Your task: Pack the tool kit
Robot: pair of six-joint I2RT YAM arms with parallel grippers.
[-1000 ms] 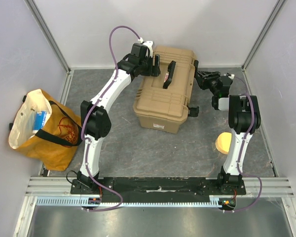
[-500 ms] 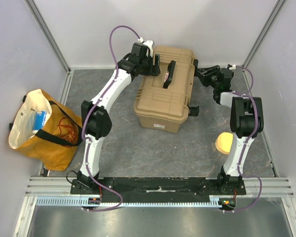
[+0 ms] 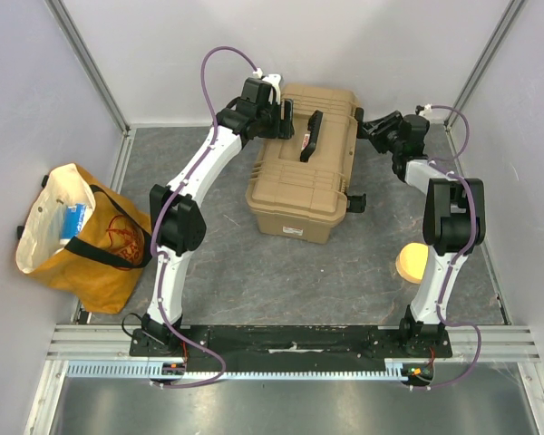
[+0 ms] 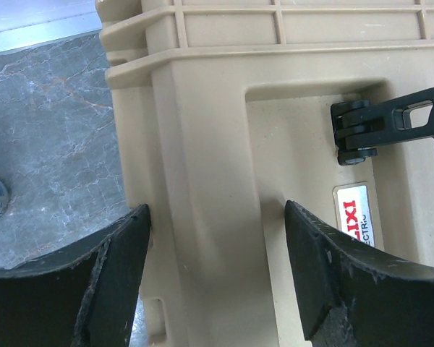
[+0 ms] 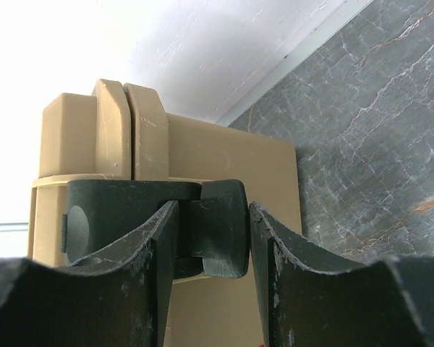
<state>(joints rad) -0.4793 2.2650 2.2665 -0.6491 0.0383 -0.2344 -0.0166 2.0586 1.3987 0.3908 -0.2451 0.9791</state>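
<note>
The tan toolbox [image 3: 299, 186] lies closed on the grey floor, its black handle [image 3: 310, 136] flat on the lid. My left gripper [image 3: 281, 118] stands over the box's far left edge. In the left wrist view its jaws [image 4: 217, 217] stand wide astride a raised ridge of the lid [image 4: 217, 144], one finger [image 4: 123, 260] against the box's outer side and the other in the recess. My right gripper [image 3: 376, 129] is at the far right corner. There it [image 5: 211, 210] is shut on a black latch [image 5: 220, 235] of the box [image 5: 224, 163].
A second black latch [image 3: 355, 204] sticks out from the box's near right side. A yellow-orange cloth bag [image 3: 82, 240] sits by the left wall. A round yellow sponge disc [image 3: 410, 263] lies beside the right arm. Walls close in the back and both sides.
The right gripper has turned almost in place at the far right corner latch. The left arm and the toolbox stay put.
</note>
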